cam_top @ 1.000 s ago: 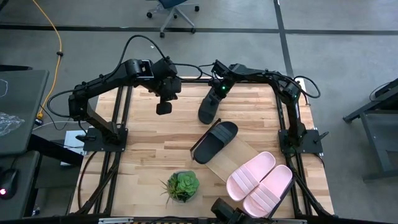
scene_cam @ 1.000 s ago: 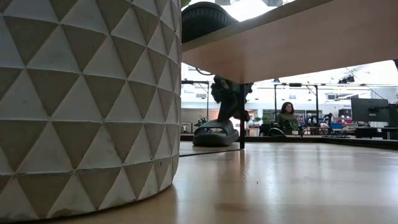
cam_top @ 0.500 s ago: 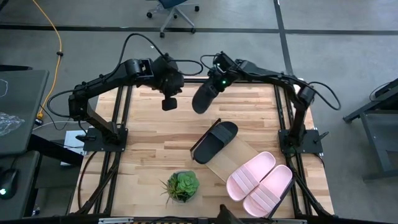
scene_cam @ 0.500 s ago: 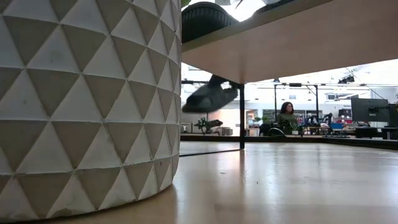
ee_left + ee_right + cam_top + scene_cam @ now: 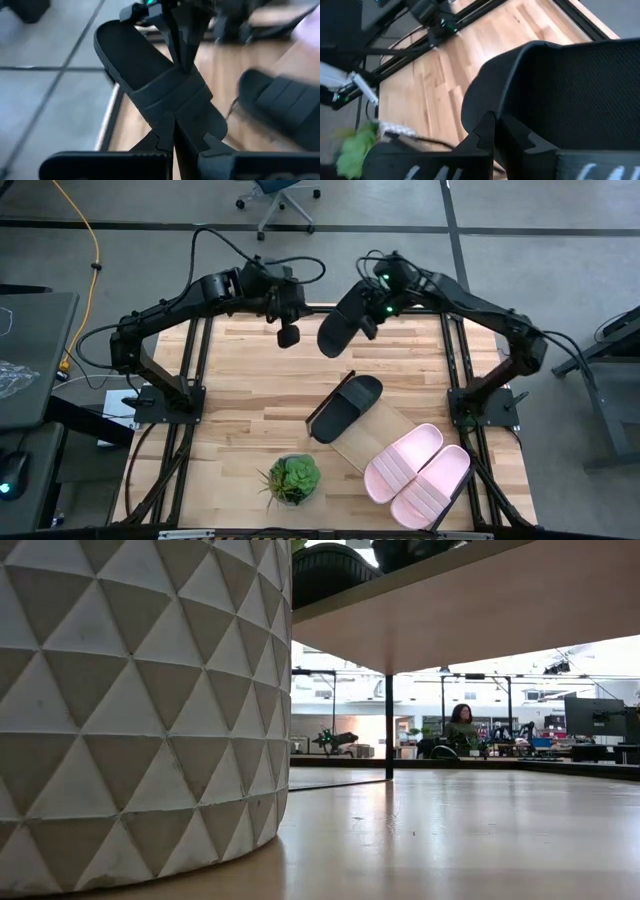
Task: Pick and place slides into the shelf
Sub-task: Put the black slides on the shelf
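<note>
My right gripper (image 5: 368,320) is shut on a black slide (image 5: 340,330), which hangs high over the far part of the table. My left gripper (image 5: 289,337) hovers just left of it, shut and empty; its wrist view looks at that slide (image 5: 150,75). A second black slide (image 5: 345,405) lies sole-down on the far end of the shelf (image 5: 378,438). Two pink slides (image 5: 415,470) lie side by side on the shelf's near end. My right gripper pinches the wide strap's edge on the heel side (image 5: 186,74) between its two fingers (image 5: 180,45). The fingers slant down onto it from the table's right and far side. The slide is lifted clear of the table and hangs tilted below the fingers.
A green plant in a white triangle-patterned pot (image 5: 293,478) stands near the front edge, left of the shelf; it fills the left of the low view (image 5: 140,710). Bare tabletop (image 5: 240,400) lies to the left. A person sits far off in the room (image 5: 462,725).
My right gripper has risen with the black slide and drawn back toward the table's far right. The slide, which stood on the table, now hangs clear and tilted. My left gripper has tipped upward and drifted a little toward the far right, staying shut.
</note>
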